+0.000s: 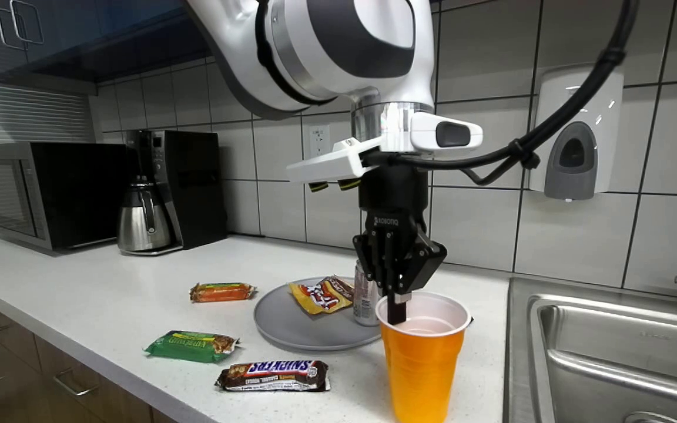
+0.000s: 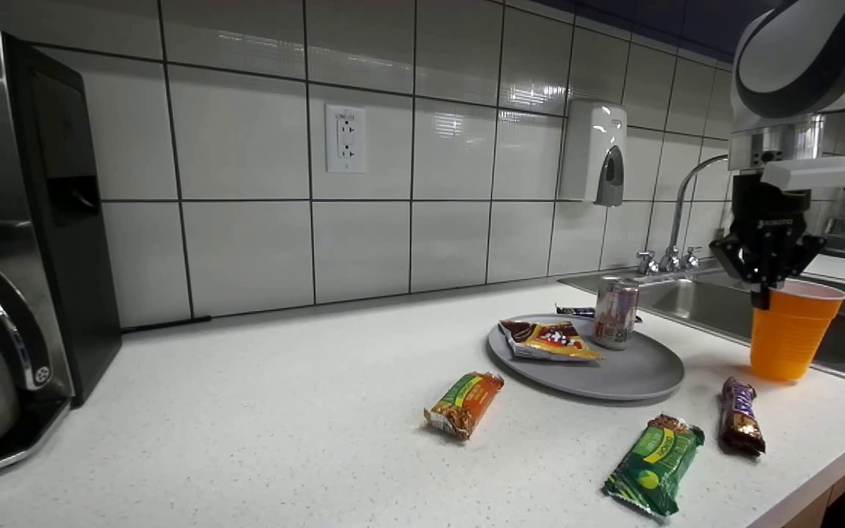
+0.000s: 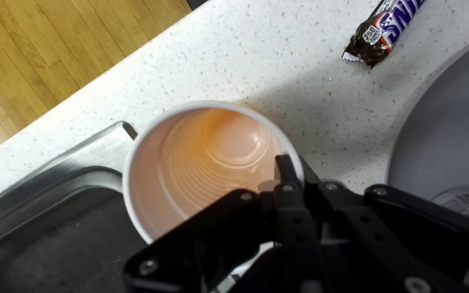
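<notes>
Cup (image 1: 424,370): mouth-up between the corner of the sink (image 1: 520,352) and the plate (image 1: 280,320), apart from the plate; it looks slightly tilted in an exterior view, and whether its base touches the counter (image 2: 320,425) I cannot tell.
Gripper (image 3: 298,169): pointing down at the plate side of the cup's mouth, with most of the opening uncovered.
Fingers (image 3: 285,171): pinching the cup's wall — one inside the rim, one outside — and nearly together, since the wall looks thin.
Rim hold: likely suits a mouth that looks wide for a grip across, as the lip offers a narrow edge; a hold on one side only may explain the lean.
Plate: bearing the can (image 2: 617,315), upright on its flat end, and the yellow packet (image 2: 551,341), lying flat, both seemingly steady there.
Bars: the Snickers (image 1: 274,376) lies near the plate's front, the green bar (image 1: 191,346) and orange bar (image 1: 221,292) farther from the cup, all on the counter, broad sides down, so probably not prone to rolling.
</notes>
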`<action>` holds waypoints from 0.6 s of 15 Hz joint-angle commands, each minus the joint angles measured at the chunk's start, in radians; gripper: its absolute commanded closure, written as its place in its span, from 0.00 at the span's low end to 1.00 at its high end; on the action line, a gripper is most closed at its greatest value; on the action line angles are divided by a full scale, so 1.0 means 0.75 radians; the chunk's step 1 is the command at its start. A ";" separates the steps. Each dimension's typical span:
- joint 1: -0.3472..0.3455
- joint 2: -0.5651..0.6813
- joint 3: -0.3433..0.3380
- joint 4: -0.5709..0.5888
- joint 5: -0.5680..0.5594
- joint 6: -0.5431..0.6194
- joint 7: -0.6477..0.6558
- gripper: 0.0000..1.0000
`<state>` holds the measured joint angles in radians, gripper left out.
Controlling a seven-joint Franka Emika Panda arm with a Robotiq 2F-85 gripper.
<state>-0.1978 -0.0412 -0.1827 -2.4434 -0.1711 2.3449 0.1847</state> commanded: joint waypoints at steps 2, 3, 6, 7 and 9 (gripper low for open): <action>0.000 0.011 0.004 0.027 -0.036 -0.014 0.077 0.65; 0.001 0.008 0.005 0.028 -0.035 -0.015 0.084 0.57; 0.005 -0.010 0.008 0.037 -0.027 -0.018 0.101 0.35; 0.007 -0.016 0.009 0.041 -0.026 -0.019 0.109 0.27; 0.012 -0.032 0.013 0.046 -0.024 -0.021 0.119 0.12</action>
<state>-0.1935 -0.0400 -0.1813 -2.4216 -0.1711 2.3449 0.2325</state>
